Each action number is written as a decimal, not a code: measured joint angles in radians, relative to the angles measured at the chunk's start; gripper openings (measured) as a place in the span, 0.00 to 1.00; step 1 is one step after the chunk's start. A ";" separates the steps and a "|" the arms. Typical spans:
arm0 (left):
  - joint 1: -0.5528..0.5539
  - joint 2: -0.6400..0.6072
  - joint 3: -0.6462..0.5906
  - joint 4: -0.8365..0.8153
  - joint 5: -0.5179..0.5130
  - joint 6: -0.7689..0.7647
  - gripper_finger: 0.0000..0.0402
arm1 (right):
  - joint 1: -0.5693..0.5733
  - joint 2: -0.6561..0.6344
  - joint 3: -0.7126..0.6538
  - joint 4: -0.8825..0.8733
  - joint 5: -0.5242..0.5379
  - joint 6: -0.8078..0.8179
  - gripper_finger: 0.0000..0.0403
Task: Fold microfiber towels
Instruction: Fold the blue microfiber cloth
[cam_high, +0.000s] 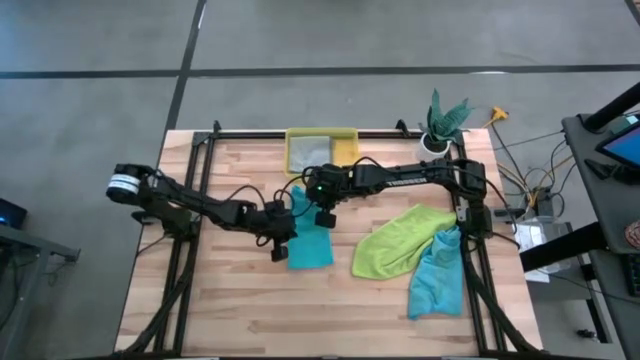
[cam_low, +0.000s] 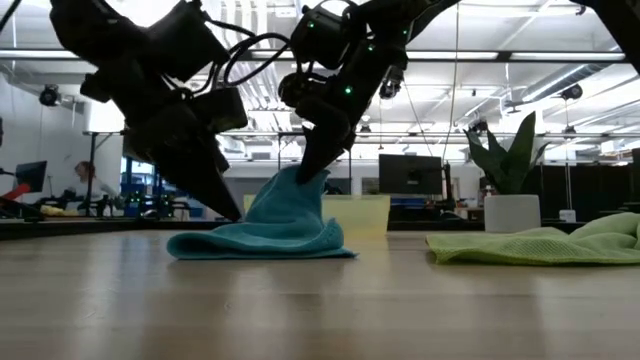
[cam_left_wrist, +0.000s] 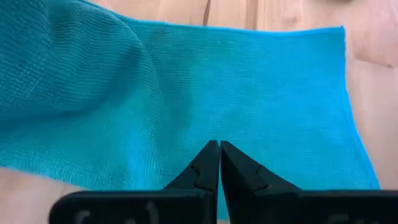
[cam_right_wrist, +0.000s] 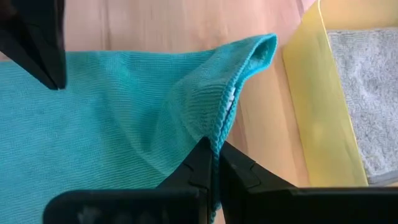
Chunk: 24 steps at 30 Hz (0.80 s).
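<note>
Pinching a raised fold of the teal towel (cam_high: 310, 243) near the counter's (cam_high: 250, 310) middle: right claw (cam_high: 325, 217), fingers together on the cloth, seen from its own wrist with the fabric running between the tips. Lifts that edge into a peak in the low view, rest of the towel (cam_low: 262, 240) lying flat on the wood. Presses down at the towel's other side: left claw (cam_high: 280, 250), fingers (cam_left_wrist: 205, 165) closed together, tips resting on the flat cloth (cam_left_wrist: 261, 93); cannot tell whether any fabric is caught between them. Shows also in the right wrist view as dark fingers beside the towel (cam_right_wrist: 93, 118).

Lying spread and rumpled to the right: lime towel (cam_high: 395, 243), overlapping a second teal towel (cam_high: 435, 275) crumpled near the counter's right edge. Sitting at the far edge, just behind the right claw: yellow bin (cam_high: 322, 150), with a grey towel (cam_right_wrist: 367, 93) folded inside. Standing at the far right corner: potted plant (cam_high: 443, 125). Visible in the room beyond, low view, far left: a person (cam_low: 85, 180) at a desk.
</note>
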 joint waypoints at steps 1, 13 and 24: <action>0.000 0.011 -0.004 0.016 0.000 -0.001 0.00 | -0.001 0.000 0.000 0.001 0.000 -0.001 0.02; -0.002 0.089 -0.028 0.063 -0.003 -0.152 0.00 | -0.002 -0.054 0.000 0.021 -0.003 -0.054 0.02; -0.003 0.006 -0.029 0.004 0.001 -0.159 0.00 | 0.058 -0.105 0.001 -0.004 -0.091 -0.080 0.02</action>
